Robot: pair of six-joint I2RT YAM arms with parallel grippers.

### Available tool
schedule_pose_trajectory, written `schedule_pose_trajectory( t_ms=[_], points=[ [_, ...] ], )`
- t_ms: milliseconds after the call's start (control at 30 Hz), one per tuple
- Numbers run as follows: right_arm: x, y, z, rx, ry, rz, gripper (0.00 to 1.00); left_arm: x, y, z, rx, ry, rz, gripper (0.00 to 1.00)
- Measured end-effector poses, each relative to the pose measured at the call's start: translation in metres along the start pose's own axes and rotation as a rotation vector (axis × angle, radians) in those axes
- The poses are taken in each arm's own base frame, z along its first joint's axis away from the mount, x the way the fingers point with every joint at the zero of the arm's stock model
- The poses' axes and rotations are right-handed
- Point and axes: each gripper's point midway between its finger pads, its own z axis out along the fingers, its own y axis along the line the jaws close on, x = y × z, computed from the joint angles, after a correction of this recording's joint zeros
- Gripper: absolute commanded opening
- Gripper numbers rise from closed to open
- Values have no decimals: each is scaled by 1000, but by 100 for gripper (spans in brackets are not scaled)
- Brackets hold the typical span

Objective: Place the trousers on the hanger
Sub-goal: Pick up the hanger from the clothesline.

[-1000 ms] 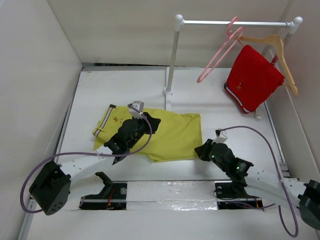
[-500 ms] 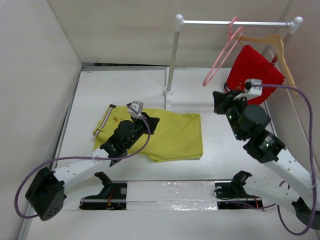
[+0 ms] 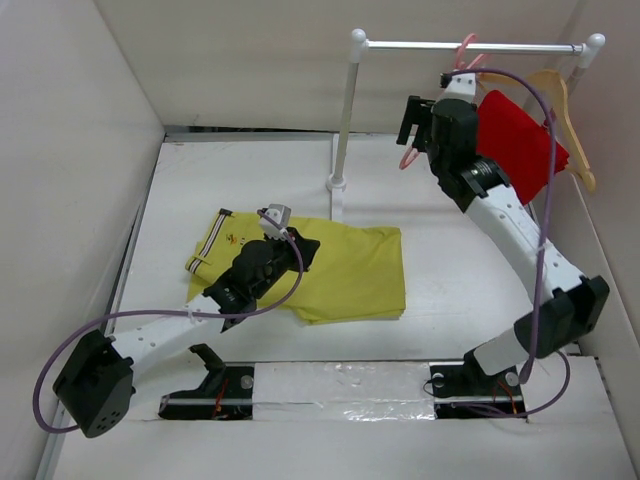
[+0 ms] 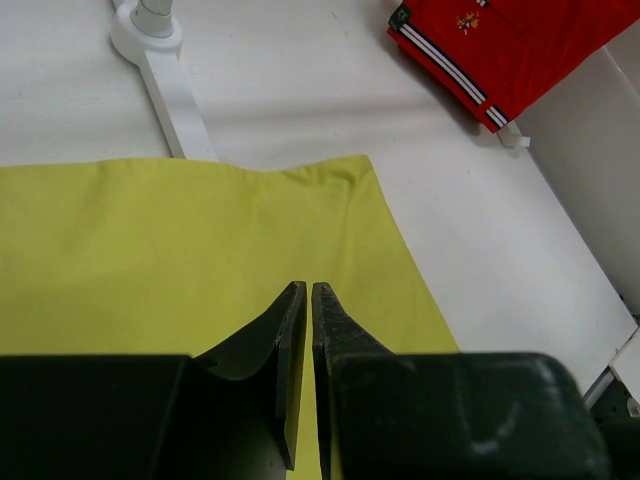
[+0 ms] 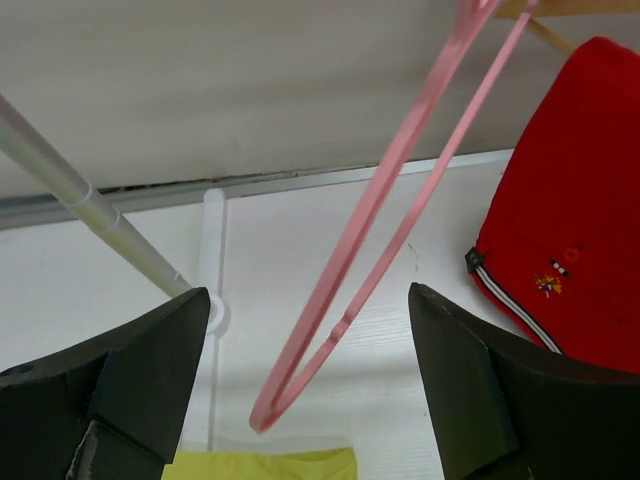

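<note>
Right fingers (image 5: 150,380) spread wide, one each side of pink hanger (image 5: 345,322), not touching it. Hanger hangs by hook from rail (image 3: 410,45), red garment (image 3: 515,140) just beside. Left gripper (image 4: 307,290) pressed together over yellow-green trousers (image 3: 350,265), flat on table below rail; no cloth seen between tips. Likely step: take hanger. Centre thin bar between pads, close squarely, lift hook over rail before pulling away. Plastic may swing or twist.
</note>
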Motion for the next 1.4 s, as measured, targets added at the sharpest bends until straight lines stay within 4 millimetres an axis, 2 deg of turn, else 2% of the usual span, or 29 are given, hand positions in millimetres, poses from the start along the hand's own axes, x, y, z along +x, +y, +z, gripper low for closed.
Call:
schedule_pose_trajectory(
  t_ms=[33, 67, 133, 167, 233, 267, 367, 467, 533, 567, 633, 800, 900, 1000, 1133, 1200, 1267, 1400],
  points=[
    [6, 2, 8, 3, 18, -12, 85, 2, 0, 1, 0, 6, 0, 5],
    [12, 4, 15, 3, 37, -22, 79, 3, 1, 1, 0, 12, 1, 6],
    [26, 1, 26, 16, 71, -39, 73, 6, 1, 2, 1, 20, 2, 6],
    [30, -1, 29, 22, 82, -43, 64, 7, 1, 2, 3, 24, 3, 6],
    [37, -5, 31, 32, 102, -51, 56, 9, 1, 3, 3, 31, 3, 6],
    [37, -8, 31, 37, 101, -49, 45, 9, 1, 3, 4, 32, 3, 6],
    [39, -18, 26, 41, 100, -38, 28, 10, 0, 3, 8, 34, 3, 6],
    [41, -31, 22, 46, 104, -17, 17, 10, -1, 3, 12, 38, 3, 6],
    [42, -39, 20, 48, 106, -8, 13, 11, -1, 3, 13, 41, 3, 6],
    [42, -42, 20, 42, 106, -4, 5, 12, 0, 3, 13, 44, 4, 6],
    [42, -43, 19, 32, 109, 1, 0, 13, 0, 3, 14, 48, 4, 6],
    [40, -48, 14, -4, 97, 7, 0, 13, -1, 3, 15, 48, 4, 8],
    [36, -47, 4, -43, 79, 4, 0, 13, -1, 3, 15, 48, 4, 15],
    [18, -43, -7, -81, 30, 4, 0, 13, -1, 3, 17, 48, 4, 28],
    [-7, -44, -26, -109, -54, 13, 0, 13, -2, 3, 20, 48, 3, 36],
    [-6, -47, -35, -110, -63, 11, 0, 12, -2, 3, 21, 46, 3, 45],
    [0, -50, -39, -110, -63, 9, 0, 11, -3, 3, 23, 41, 0, 48],
    [24, -55, -40, -106, -24, -4, 0, 10, -4, 3, 29, 38, 1, 49]
  ],
)
